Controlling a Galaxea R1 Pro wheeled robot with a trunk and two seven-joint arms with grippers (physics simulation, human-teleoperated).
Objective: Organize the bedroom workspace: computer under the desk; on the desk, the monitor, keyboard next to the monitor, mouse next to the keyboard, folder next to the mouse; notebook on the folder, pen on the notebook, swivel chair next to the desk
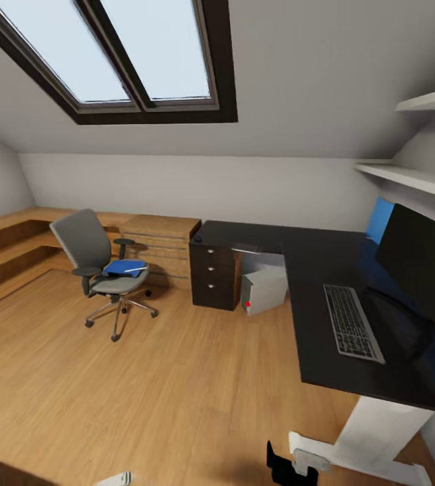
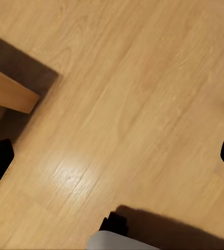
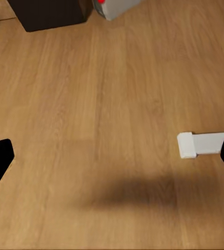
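Left gripper (image 2: 112, 156) fingers spread wide, pointing down; right gripper (image 3: 112, 156) likewise.

This is an attic room in a home, fitted out as a study. A sloping ceiling carries a dark-framed skylight (image 1: 119, 57). The floor (image 1: 177, 385) is light wood planking. An L-shaped black surface (image 1: 325, 260) with dark drawers (image 1: 214, 273) holds a monitor (image 1: 419, 260) and a keyboard (image 1: 351, 322), with a computer (image 1: 263, 289) beneath it. A grey swivel chair (image 1: 99, 260) stands well apart on the open floor, beside a low wooden chest (image 1: 160, 246) and stepped wooden benches (image 1: 8, 246). White shelves (image 1: 413, 175) line the right wall.
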